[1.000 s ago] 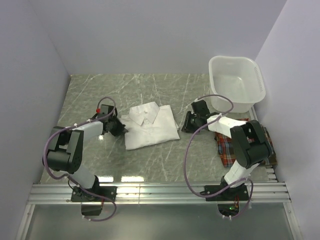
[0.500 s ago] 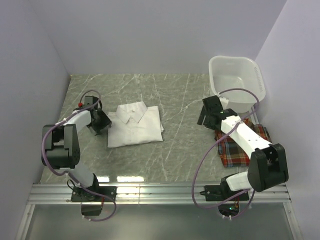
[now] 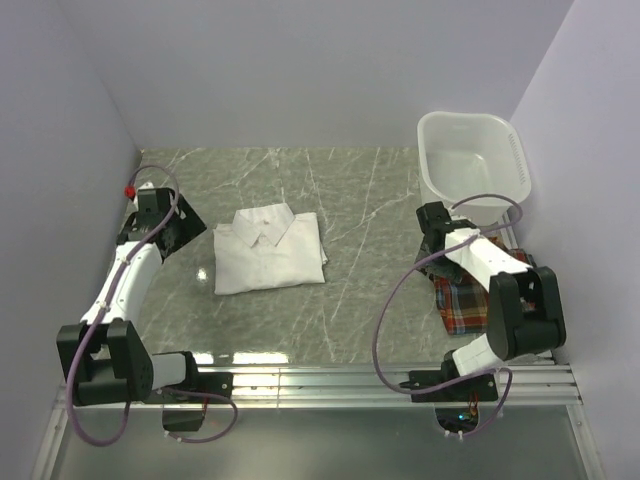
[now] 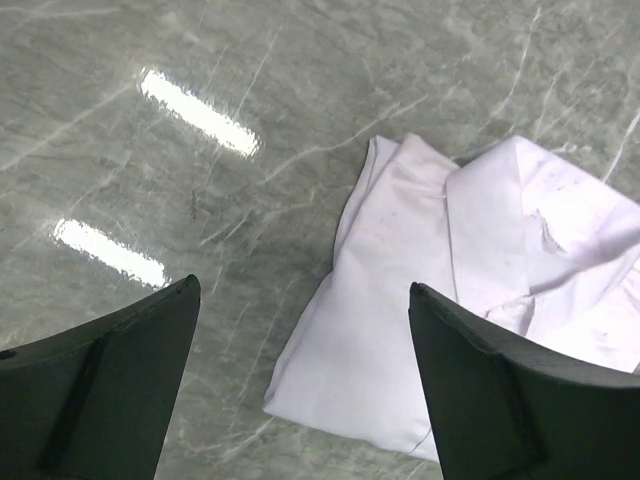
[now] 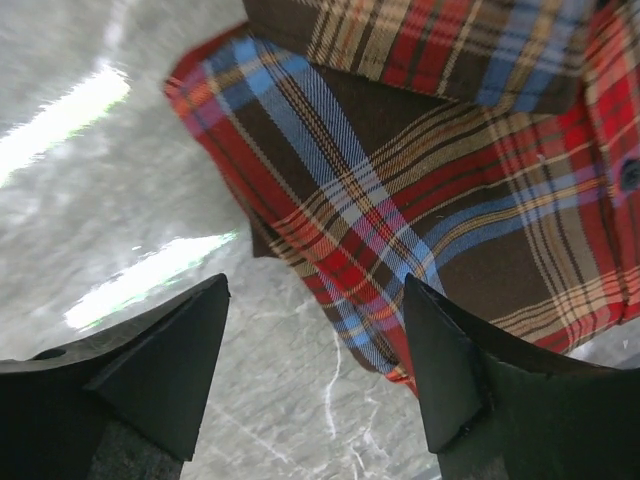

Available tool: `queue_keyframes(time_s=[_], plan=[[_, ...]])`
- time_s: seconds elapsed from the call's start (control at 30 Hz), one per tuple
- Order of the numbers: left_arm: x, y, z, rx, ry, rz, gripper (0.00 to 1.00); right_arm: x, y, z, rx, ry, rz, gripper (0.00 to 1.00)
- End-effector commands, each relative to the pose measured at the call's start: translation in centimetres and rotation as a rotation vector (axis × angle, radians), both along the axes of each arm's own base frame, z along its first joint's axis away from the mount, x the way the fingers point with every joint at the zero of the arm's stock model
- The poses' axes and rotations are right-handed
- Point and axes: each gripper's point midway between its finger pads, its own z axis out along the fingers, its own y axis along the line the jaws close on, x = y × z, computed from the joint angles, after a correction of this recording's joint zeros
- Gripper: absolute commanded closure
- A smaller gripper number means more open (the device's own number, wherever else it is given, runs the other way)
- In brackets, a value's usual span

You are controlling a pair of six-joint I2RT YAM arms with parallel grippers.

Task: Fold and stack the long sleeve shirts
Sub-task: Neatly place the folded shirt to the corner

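The white long sleeve shirt [image 3: 268, 252] lies folded on the marble table, collar toward the back. In the left wrist view the white shirt [image 4: 470, 300] is below and ahead of the jaws. My left gripper [image 3: 180, 232] [image 4: 305, 290] hovers to its left, open and empty, clear of the cloth. The plaid long sleeve shirt [image 3: 462, 302] [image 5: 450, 170] lies folded at the right edge, partly hidden by the right arm. Over the plaid shirt's back-left corner my right gripper [image 3: 440, 238] [image 5: 316, 282] is open and holds nothing.
A white plastic basin [image 3: 505, 150] stands at the back right, just behind the right gripper. Walls close in the table on the left, back and right. A metal rail [image 3: 320, 380] runs along the near edge by the arm bases.
The white shirt slid left, then my left gripper opened, let go of its left edge and drew back left. My right gripper opened and swung right to the plaid shirt.
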Motion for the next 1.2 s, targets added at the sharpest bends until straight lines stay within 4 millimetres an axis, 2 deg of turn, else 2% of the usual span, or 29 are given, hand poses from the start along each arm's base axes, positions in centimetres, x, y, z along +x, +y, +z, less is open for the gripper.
queue_keyframes(time_s=[0.0,0.13,0.23,0.27,0.33,0.37,0.43,0.53,0.63,0.67,0.8,0.87,1.0,1.17], plan=[[-0.5,-0.4,-0.6,0.008,0.000,-0.050,0.09,0.7,-0.4,-0.4,-0.004,0.015,-0.039,0.25],[-0.2,-1.0,-0.3,-0.020,-0.007,-0.072,0.09,0.9,-0.8,-1.8,0.015,0.056,-0.064,0.31],[-0.2,-1.4,-0.3,-0.032,-0.015,-0.084,0.09,1.0,-0.6,-2.8,0.032,0.091,-0.060,0.44],[-0.2,-1.3,-0.1,-0.032,-0.020,-0.080,0.09,0.8,-0.5,-3.4,0.034,0.111,-0.057,0.54],[-0.2,-1.2,0.1,-0.023,-0.025,-0.075,0.09,1.0,-0.2,-3.7,0.050,0.115,-0.049,0.67],[-0.2,-1.1,0.2,-0.020,-0.028,-0.073,0.09,1.1,-0.2,-3.9,0.052,0.120,-0.049,0.85],[-0.3,-1.1,0.2,-0.021,-0.030,-0.072,0.09,1.6,0.8,-3.9,0.088,0.108,-0.023,1.00],[-0.2,-1.2,0.2,-0.027,-0.030,-0.077,0.09,2.1,3.0,-3.4,0.128,0.087,0.033,1.00],[-0.1,-1.4,-0.1,-0.033,-0.021,-0.083,0.09,2.5,6.8,-3.0,0.162,0.077,0.105,1.00],[-0.1,-1.4,-0.1,-0.035,-0.020,-0.084,0.09,2.3,9.3,-3.2,0.207,0.087,0.143,1.00],[-0.1,-1.5,-0.4,-0.040,-0.013,-0.088,0.09,3.5,15.8,-2.5,0.321,0.044,0.217,1.00],[-0.2,-1.4,-0.6,-0.039,-0.008,-0.084,0.09,3.9,18.3,-2.2,0.374,0.035,0.220,1.00],[-0.1,-1.6,-0.5,-0.045,-0.010,-0.093,0.09,5.1,21.9,-1.4,0.455,-0.001,0.237,0.98],[-0.1,-1.6,-0.7,-0.046,-0.006,-0.095,0.09,6.3,24.9,-0.3,0.542,-0.033,0.234,0.94]])
